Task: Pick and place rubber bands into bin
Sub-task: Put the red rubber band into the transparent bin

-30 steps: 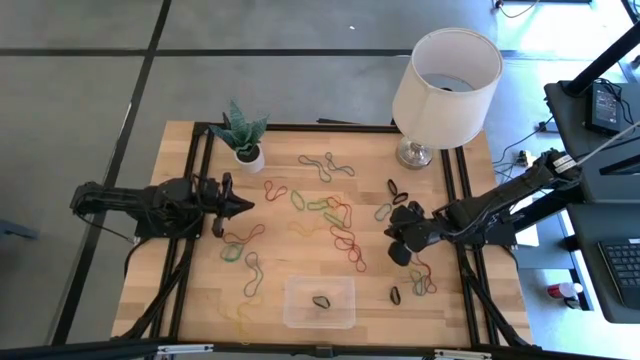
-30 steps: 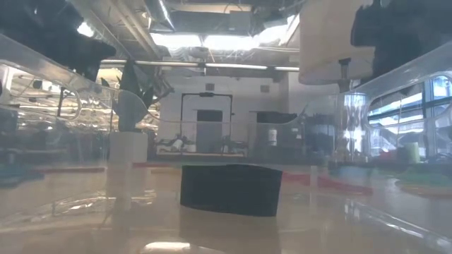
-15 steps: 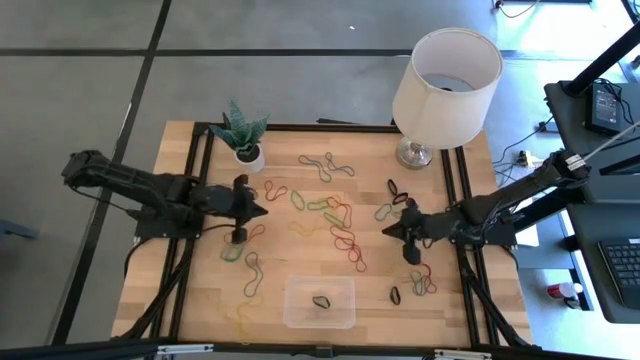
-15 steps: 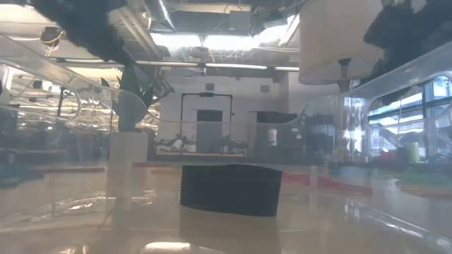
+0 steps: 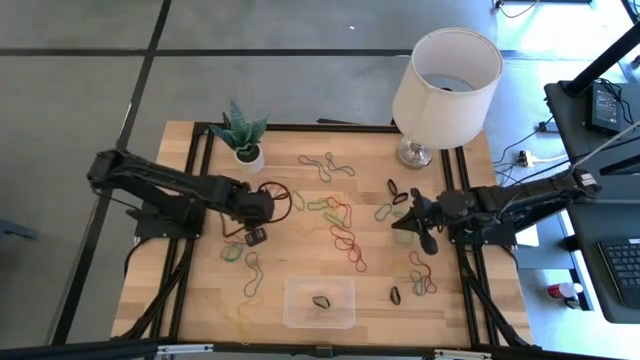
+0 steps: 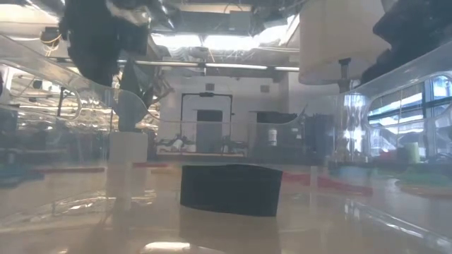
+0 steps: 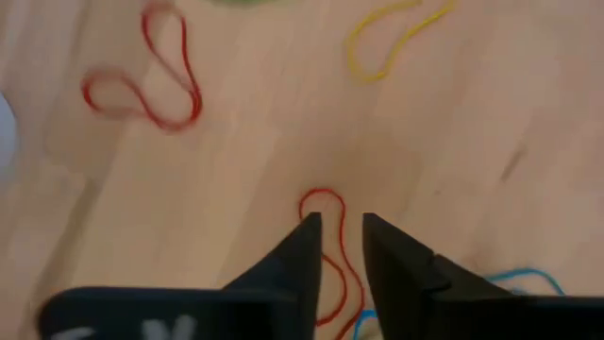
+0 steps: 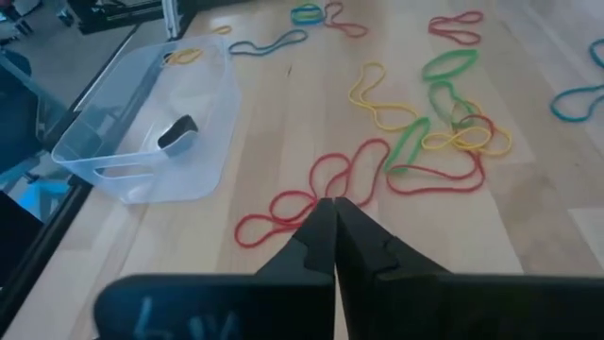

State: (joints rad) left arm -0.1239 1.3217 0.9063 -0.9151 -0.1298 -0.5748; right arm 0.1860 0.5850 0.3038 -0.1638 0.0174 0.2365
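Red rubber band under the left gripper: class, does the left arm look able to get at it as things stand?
Probably yes. The left gripper hangs right over the red rubber band with its fingers parted around the loop, and the bare wooden table around it holds nothing in the way.

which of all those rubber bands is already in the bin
Only the black rubber band, lying on the floor of the clear bin near the table's front edge. The other bands are all loose on the bare wood.
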